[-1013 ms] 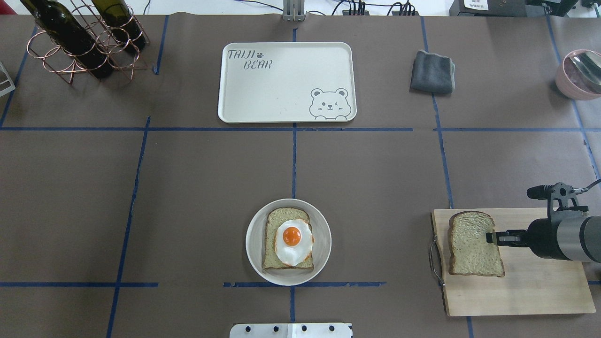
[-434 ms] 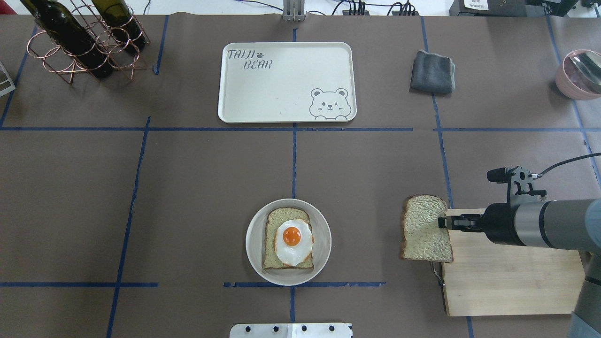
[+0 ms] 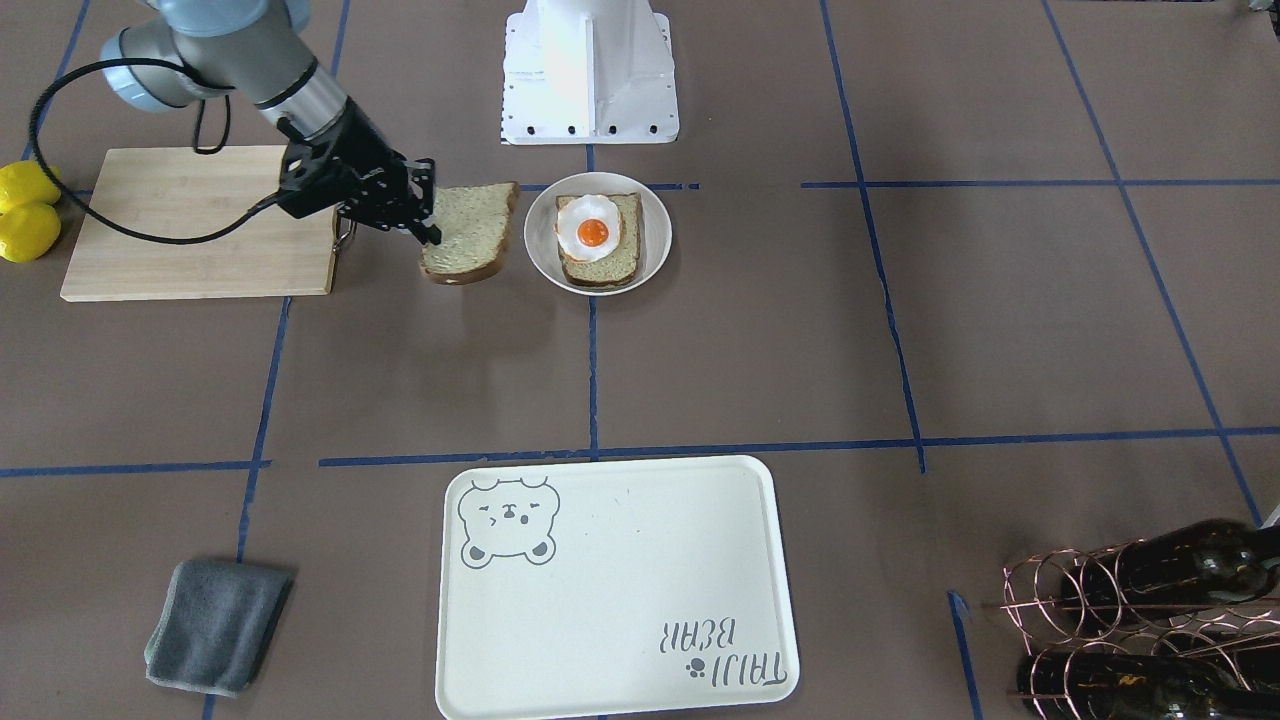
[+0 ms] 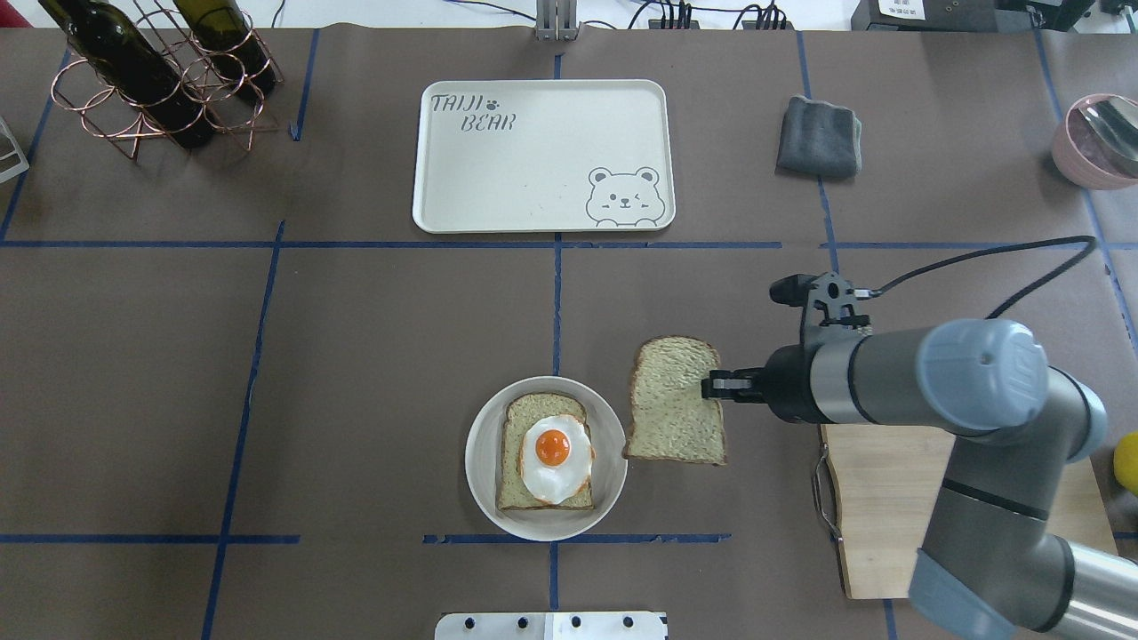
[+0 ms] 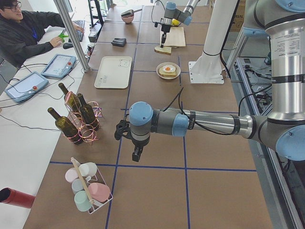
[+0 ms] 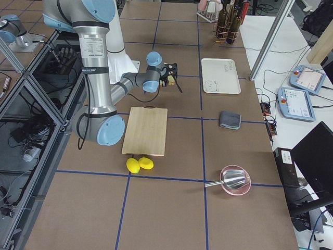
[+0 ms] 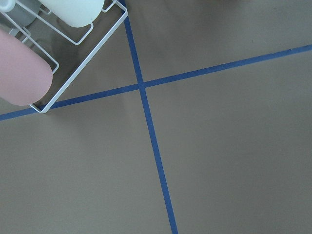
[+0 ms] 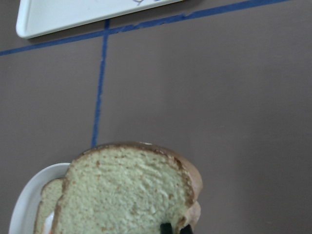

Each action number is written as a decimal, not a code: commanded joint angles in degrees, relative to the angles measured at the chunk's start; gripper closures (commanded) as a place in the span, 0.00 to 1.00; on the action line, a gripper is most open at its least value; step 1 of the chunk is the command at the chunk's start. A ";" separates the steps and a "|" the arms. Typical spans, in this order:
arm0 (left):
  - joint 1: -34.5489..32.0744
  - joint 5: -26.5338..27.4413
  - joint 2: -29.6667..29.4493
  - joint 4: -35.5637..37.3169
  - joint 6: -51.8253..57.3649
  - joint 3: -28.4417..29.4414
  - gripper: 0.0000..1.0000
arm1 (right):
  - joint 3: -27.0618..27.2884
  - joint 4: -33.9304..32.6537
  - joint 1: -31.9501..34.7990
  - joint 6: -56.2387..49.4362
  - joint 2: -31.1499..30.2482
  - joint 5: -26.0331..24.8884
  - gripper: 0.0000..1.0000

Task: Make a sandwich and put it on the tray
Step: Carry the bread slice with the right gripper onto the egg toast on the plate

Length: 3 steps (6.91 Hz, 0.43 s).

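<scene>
Bread is split in 2: the right gripper (image 4: pixel 711 386) is clenched on the edge of the held slice (image 4: pixel 674 402), just beside the plate (image 4: pixel 480 484), where the other slice (image 4: pixel 518 413) lies under the egg (image 4: pixel 553 453). The tray (image 4: pixel 533 160) sits well apart. The front view shows 2 lemons (image 3: pixel 25 215) beside the cutting board (image 3: pixel 190 225); overhead cuts them to a yellow sliver. Only the left side view shows the left gripper (image 5: pixel 137 155), and I cannot tell its state. 1 second ago the held slice was over the board.
</scene>
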 commanded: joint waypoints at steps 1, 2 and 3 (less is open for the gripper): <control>0.00 0.00 -0.07 0.00 0.00 0.09 0.00 | -1.06 -21.22 -5.72 0.10 15.51 -5.24 1.00; 0.00 0.00 -0.07 0.00 0.00 0.09 0.00 | -3.24 -25.04 -7.57 0.10 19.40 -7.36 1.00; 0.00 0.00 -0.07 0.00 0.00 0.09 0.00 | -4.92 -25.52 -8.46 0.10 19.78 -7.90 1.00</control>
